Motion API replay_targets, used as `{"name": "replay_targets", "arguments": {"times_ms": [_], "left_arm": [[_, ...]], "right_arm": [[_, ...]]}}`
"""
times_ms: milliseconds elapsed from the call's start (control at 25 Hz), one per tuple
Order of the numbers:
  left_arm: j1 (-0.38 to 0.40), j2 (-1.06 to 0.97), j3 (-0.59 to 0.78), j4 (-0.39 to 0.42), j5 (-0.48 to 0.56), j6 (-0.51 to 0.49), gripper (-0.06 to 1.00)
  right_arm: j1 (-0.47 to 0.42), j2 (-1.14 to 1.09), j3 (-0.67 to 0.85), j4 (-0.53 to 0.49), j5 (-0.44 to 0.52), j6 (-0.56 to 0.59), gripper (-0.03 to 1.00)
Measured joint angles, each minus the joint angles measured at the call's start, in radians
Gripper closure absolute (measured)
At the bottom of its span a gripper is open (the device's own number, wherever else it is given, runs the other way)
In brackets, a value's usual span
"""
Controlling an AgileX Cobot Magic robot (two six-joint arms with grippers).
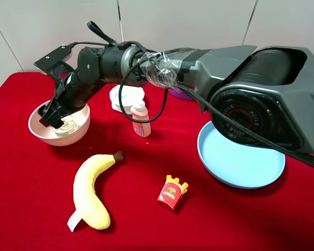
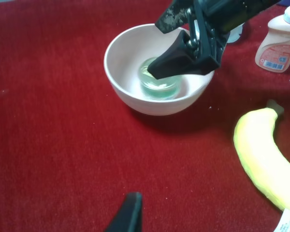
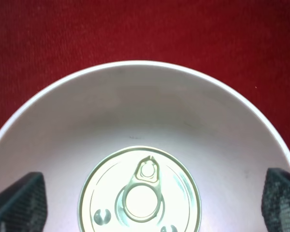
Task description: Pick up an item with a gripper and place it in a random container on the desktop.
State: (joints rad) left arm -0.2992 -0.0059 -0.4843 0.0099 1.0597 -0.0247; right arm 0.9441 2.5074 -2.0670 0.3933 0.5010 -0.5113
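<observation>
A: Can (image 3: 140, 195) report, biggest first: red table (image 1: 31, 209), then the right arm (image 1: 199, 68) stretched across to the pink bowl (image 1: 39, 130).
B: Right gripper (image 1: 53, 119) hangs inside the bowl, fingers (image 3: 19, 203) spread wide on either side of the can, not touching it.
A: Can sits upright on the bowl's floor, lid up.
B: Left gripper (image 2: 129, 212)? One fingertip shows, so I can't tell its spread.

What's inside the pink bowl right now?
The tin can sits upright, pull-tab lid up, on the floor of the bowl, between the open fingers of the right gripper, which stand clear of it. The floor beneath the can is covered.
</observation>
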Motion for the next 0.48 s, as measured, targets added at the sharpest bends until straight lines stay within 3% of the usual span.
{"name": "replay_targets", "arguments": {"times_ms": [480], "left_arm": [[0.000, 0.000, 0.000, 0.000, 0.000, 0.000, 0.03]], "right_arm": [[0.000, 0.000, 0.000, 0.001, -0.005, 0.000, 0.27]]}}
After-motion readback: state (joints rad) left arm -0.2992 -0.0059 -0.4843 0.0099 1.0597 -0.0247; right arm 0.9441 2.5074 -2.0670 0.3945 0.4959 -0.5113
